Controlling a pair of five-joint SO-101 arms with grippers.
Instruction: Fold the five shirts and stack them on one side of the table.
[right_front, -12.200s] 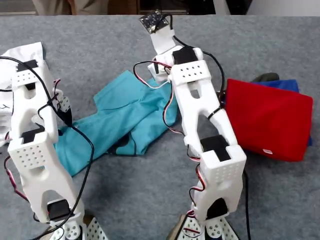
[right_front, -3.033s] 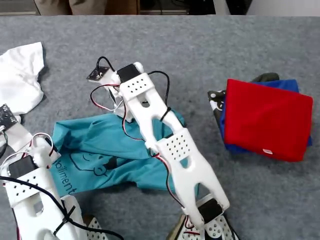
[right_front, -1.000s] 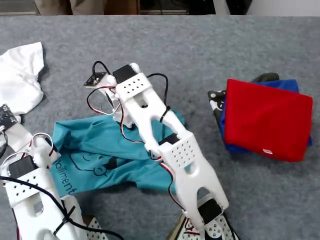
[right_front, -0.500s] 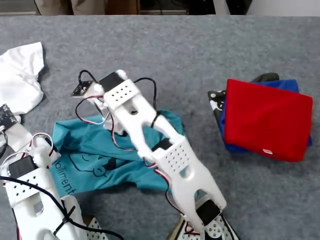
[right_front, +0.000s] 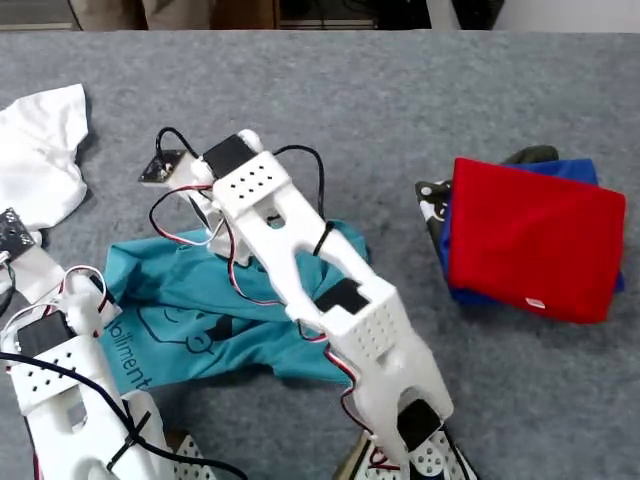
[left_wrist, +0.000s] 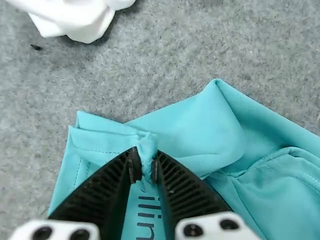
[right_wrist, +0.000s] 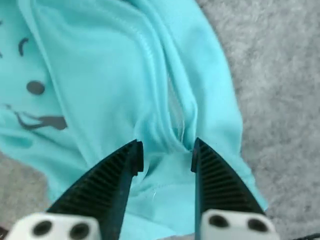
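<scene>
- Left wrist view: the left gripper (left_wrist: 142, 167) is pinched tight on a small bunched fold at the edge of the crumpled teal cotton T-shirt (left_wrist: 210, 130), so that corner is anchored
- The shirt lies rumpled on the grey felt-like table (right_front: 450, 90), apart from the neatly folded red shirt (right_front: 535, 240), between it and the loose white shirt (right_front: 40, 150)
- The right gripper (right_wrist: 165, 157) hangs just over a ridge of the teal cloth, jaws apart, gripping nothing
- To my eye the step is spreading the garment flat. I'd have the right jaws close on a single layer near the hem rather than the whole ridge, then draw away from the left pinch, low over the table, until the wrinkles go
- Writing: dark lettering runs along the teal shirt beside the left jaws, cut off, and I'll leave it unread; there is a dark cartoonish print too
- A tiny white tag (right_front: 537, 302) sits on the red shirt's near edge, too small to read
</scene>
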